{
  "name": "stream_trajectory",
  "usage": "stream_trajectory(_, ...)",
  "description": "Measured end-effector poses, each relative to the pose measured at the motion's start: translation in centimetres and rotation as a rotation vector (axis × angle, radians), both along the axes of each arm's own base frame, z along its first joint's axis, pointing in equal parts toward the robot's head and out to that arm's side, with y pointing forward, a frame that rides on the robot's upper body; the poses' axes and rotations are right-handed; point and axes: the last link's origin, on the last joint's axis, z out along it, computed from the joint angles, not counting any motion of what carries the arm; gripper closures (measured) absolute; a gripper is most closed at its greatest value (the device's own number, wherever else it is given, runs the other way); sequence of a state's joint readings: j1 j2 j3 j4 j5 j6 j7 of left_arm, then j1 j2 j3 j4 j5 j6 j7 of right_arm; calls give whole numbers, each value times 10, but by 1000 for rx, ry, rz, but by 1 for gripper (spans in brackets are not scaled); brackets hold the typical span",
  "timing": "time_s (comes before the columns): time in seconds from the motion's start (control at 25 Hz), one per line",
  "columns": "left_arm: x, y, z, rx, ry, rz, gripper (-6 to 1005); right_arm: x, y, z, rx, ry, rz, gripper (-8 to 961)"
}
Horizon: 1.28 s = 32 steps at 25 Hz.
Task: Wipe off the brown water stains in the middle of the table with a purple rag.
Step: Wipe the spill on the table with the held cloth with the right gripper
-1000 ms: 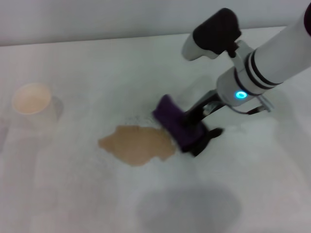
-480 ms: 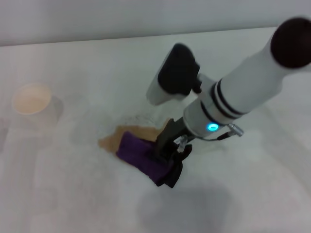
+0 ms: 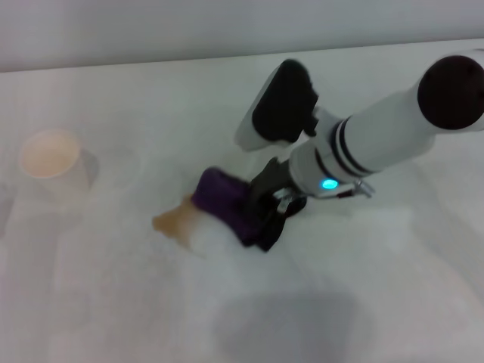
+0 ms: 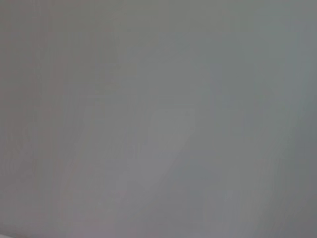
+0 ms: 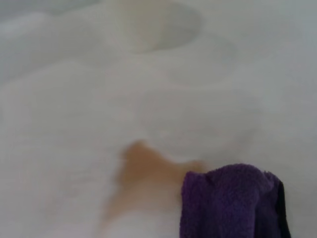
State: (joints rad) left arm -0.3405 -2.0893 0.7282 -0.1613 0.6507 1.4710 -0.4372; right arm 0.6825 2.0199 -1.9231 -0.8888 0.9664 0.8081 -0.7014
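The right gripper (image 3: 261,219) holds the purple rag (image 3: 224,203) pressed down on the table (image 3: 113,302), its fingers closed on the cloth, with a black fingertip showing just below the rag. The rag sits on the side of the brown water stains (image 3: 175,221) that is away from the paper cup (image 3: 50,155), and it covers part of the puddle.

What shows of the stain in the head view is only a small tan patch, touching the rag on the cup side. Just beside it, below the rag, the table looks white with perhaps a very faint wet film, so I judge that this part is already wiped. In the right wrist view the brown water stains (image 5: 143,183) appear as a tan area with a pointed end, touching the edge of the purple rag (image 5: 225,203), and the pale paper cup (image 5: 148,22) stands well apart behind it.

So the task seems more than half done, but not finished. The tan patch on the cup side of the rag must yet be wiped, and I cannot tell how much liquid is hidden under the cloth. The next stroke should probably carry the rag over this remaining patch, toward the cup.

The left arm is not seen near the stain; its wrist view shows only a plain grey surface.
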Motion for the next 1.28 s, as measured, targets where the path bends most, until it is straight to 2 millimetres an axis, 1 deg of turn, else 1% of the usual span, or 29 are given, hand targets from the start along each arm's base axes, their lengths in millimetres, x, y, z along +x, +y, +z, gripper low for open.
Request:
stream_trajectory(0.12,0,0,0,2,0,1,130,10,13,10,56,-35,-8,854)
stream_trajectory(0.2,0,0,0,2,-1,1,130,13,17,13,70,-42,-13,854)
stream_trajectory(0.24,0,0,0,3,-2,1,130,21,24,21,103,-55,-33,855)
stream_trajectory(0.4,0,1,1,4,-2,0,130,29,29,31,135,-58,-66,856)
stream_trajectory(0.48,0,1,1,5,-2,-1,130,29,28,30,131,-54,-68,856)
stream_trajectory(0.56,1,2,1,5,-2,-2,130,22,22,22,100,-36,-65,856)
stream_trajectory(0.6,1,2,1,5,-2,-3,130,9,11,8,40,-10,-42,856)
stream_trajectory(0.64,1,2,1,5,-2,-3,129,9,11,8,40,-10,-42,855)
stream_trajectory(0.72,1,2,1,5,-2,-3,129,-5,-3,-7,-29,6,3,855)
stream_trajectory(0.76,1,2,1,5,-2,-5,129,-17,-17,-19,-95,15,59,856)
stream_trajectory(0.8,1,2,1,5,-2,-5,129,-17,-17,-19,-95,15,59,856)
stream_trajectory(0.96,3,5,1,5,-2,-11,129,-35,-38,-34,-184,37,157,859)
stream_trajectory(1.12,4,6,1,5,-2,-15,131,-43,-41,-41,-184,73,226,857)
stream_trajectory(1.28,3,6,2,6,-2,-14,131,-38,-33,-45,-116,71,256,855)
